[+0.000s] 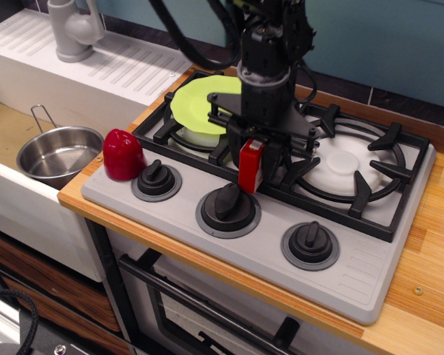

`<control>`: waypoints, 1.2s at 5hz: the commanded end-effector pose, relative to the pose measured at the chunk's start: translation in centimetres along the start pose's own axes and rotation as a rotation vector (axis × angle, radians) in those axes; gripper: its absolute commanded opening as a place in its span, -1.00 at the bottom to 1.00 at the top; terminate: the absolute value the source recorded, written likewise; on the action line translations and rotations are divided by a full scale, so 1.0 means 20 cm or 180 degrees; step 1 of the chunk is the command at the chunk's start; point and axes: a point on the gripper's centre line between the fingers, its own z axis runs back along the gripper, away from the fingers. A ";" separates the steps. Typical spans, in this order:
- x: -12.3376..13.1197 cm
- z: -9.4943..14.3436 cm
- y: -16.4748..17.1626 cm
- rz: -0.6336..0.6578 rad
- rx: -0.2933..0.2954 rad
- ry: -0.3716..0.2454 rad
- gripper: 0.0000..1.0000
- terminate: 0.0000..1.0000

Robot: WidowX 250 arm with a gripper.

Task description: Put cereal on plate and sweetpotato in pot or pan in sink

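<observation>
Stove top [370,274] – cereal [250,166] clamped between fingers [253,151], beside plate [200,102].

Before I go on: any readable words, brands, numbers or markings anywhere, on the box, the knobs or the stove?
None can be read.
Small red cardboard cereal box, held in the tool: only a narrow red face shows; its print is too blurred.
Three black stove knobs: no legible marks on them or on the grey rings around them.
Grey stove panel: ribbed lines only, no text.
</observation>
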 end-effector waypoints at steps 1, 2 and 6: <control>0.06 0.31 -0.01 0.0009 0.0027 -0.0057 -1.00 -1.00; 0.09 0.35 0.01 -0.0036 0.0052 -0.0055 -1.00 -1.00; 0.25 0.26 0.40 -0.0480 -0.0035 -0.0332 -1.00 -1.00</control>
